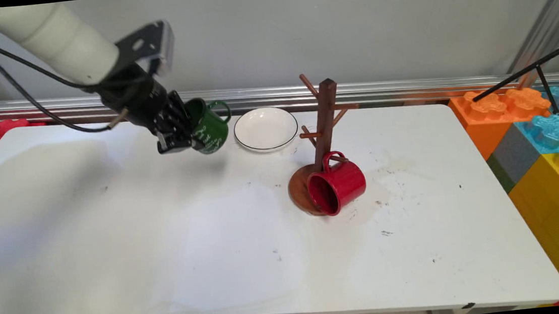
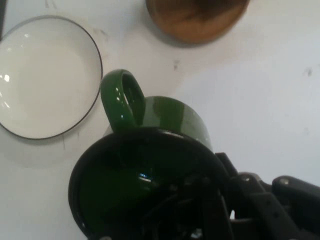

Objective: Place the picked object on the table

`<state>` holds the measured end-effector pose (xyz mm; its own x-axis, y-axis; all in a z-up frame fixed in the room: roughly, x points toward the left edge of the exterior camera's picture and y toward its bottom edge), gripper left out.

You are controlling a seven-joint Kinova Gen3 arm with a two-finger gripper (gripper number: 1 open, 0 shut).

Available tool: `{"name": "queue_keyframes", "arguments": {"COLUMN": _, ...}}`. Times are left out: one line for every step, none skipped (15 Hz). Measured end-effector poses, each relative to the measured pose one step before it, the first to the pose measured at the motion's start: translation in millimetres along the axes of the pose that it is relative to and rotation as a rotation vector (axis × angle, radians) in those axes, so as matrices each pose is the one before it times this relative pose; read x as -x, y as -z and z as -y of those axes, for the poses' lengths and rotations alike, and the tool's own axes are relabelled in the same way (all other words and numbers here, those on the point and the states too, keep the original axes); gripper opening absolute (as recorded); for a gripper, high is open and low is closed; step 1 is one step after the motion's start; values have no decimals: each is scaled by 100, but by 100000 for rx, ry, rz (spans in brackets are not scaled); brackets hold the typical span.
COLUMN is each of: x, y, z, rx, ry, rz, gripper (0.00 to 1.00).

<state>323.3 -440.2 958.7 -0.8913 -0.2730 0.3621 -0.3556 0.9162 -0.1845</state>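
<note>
Green enamel mug point(image 1: 210, 125) with white lettering is clamped at its rim by the black gripper point(image 1: 179, 131), one finger inside the cup and the other outside. The mug hangs tilted above the white desk point(image 1: 165, 238), clear of the surface, with its handle point(image 2: 122, 100) pointing away from the arm. In the hand view, the mug's dark interior faces the camera. A white plate with a thin dark rim point(image 1: 265, 129) lies on the desk just beside the mug, to its right in the main view. Further right stands a brown wooden mug tree point(image 1: 325, 117) on a round base. A red mug point(image 1: 337, 183) hangs by its handle from a low peg, mouth turned toward the camera, over the base. Large coloured building blocks point(image 1: 541, 139) stand past the desk's right edge.
</note>
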Motion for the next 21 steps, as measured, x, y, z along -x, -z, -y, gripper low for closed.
{"name": "queue_keyframes", "arguments": {"x": -119, "y": -535, "z": 85, "rx": 205, "ry": -900, "rz": 1634, "gripper": 0}}
{"name": "queue_keyframes", "arguments": {"x": -198, "y": -812, "z": 120, "rx": 281, "ry": -1090, "rz": 2331, "gripper": 0}}
{"name": "queue_keyframes", "arguments": {"x": -335, "y": -1160, "z": 144, "rx": 285, "ry": -1109, "rz": 2947, "gripper": 0}}
{"name": "queue_keyframes", "arguments": {"x": -275, "y": -875, "z": 100, "rx": 195, "ry": -636, "rz": 2127, "gripper": 0}}
{"name": "queue_keyframes", "arguments": {"x": -338, "y": -881, "z": 132, "rx": 121, "ry": -706, "rz": 1812, "gripper": 0}}
{"name": "queue_keyframes", "arguments": {"x": -386, "y": -1024, "z": 136, "rx": 130, "ry": -715, "rz": 1948, "gripper": 0}}
{"name": "queue_keyframes", "arguments": {"x": -372, "y": -1011, "z": 112, "rx": 25, "ry": -612, "rz": 1968, "gripper": 0}}
{"name": "queue_keyframes", "arguments": {"x": -374, "y": -826, "z": 88, "rx": 49, "ry": -408, "rz": 1505, "gripper": 0}}
{"name": "queue_keyframes", "arguments": {"x": -235, "y": -552, "z": 33, "rx": 133, "ry": -173, "rz": 975, "gripper": 0}}
{"name": "queue_keyframes", "arguments": {"x": -353, "y": -824, "z": 39, "rx": 162, "ry": -82, "rz": 1292, "gripper": 0}}
{"name": "queue_keyframes", "arguments": {"x": -422, "y": -916, "z": 23, "rx": 298, "ry": -72, "rz": 1348, "gripper": 0}}
{"name": "queue_keyframes", "arguments": {"x": -422, "y": -874, "z": 45, "rx": 184, "ry": -14, "rz": 1268, "gripper": 0}}
{"name": "queue_keyframes", "arguments": {"x": -313, "y": -701, "z": 22, "rx": 113, "ry": 150, "rz": 978, "gripper": 0}}
{"name": "queue_keyframes", "arguments": {"x": -374, "y": -808, "z": 26, "rx": 138, "ry": 247, "rz": 1092, "gripper": 0}}
{"name": "queue_keyframes", "arguments": {"x": -386, "y": -749, "z": 7, "rx": 189, "ry": 256, "rz": 910, "gripper": 0}}
{"name": "queue_keyframes", "arguments": {"x": -275, "y": -622, "z": 10, "rx": 86, "ry": 288, "rz": 719, "gripper": 0}}
{"name": "queue_keyframes", "arguments": {"x": -176, "y": -409, "z": 15, "rx": 16, "ry": 170, "rz": 427, "gripper": 0}}
{"name": "queue_keyframes", "arguments": {"x": -276, "y": -681, "z": 24, "rx": 36, "ry": 369, "rz": 649, "gripper": 0}}
{"name": "queue_keyframes", "arguments": {"x": -230, "y": -543, "z": 37, "rx": -43, "ry": 234, "rz": 498, "gripper": 0}}
{"name": "queue_keyframes", "arguments": {"x": -231, "y": -590, "z": 54, "rx": -83, "ry": 261, "rz": 527, "gripper": 0}}
{"name": "queue_keyframes", "arguments": {"x": -208, "y": -491, "z": 46, "rx": -57, "ry": 242, "rz": 339, "gripper": 0}}
